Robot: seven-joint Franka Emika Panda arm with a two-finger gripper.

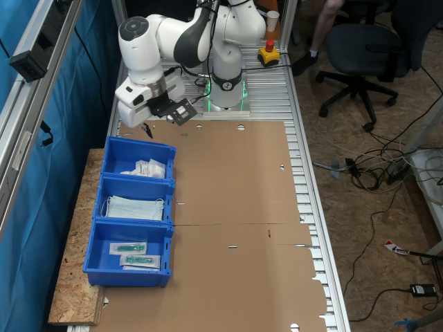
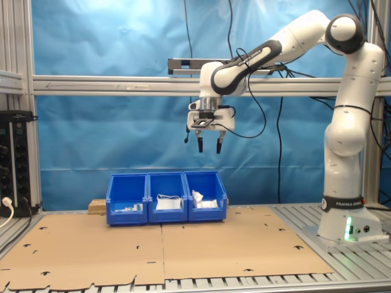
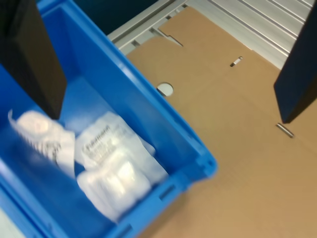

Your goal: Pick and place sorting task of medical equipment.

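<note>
A: How is the end effector (image 2: pixel 208 145) set?
B: Its two dark fingers (image 3: pixel 34 54) stand apart with nothing between them, and it touches nothing. In the second exterior view it hangs high above the row of blue bins (image 2: pixel 167 198).

A: Anything hard to make out?
B: In the wrist view the white packets (image 3: pixel 116 166) are blurred, so I cannot count them surely. In the first exterior view the end effector (image 1: pixel 147 129) is partly covered by the arm.

A: Where do the packets lie?
B: In the end bin (image 1: pixel 138 163) nearest the robot base (image 1: pixel 226 97), resting on its floor, below the end effector and well apart from it. The bins sit on the cardboard-covered surface (image 1: pixel 235 228).
</note>
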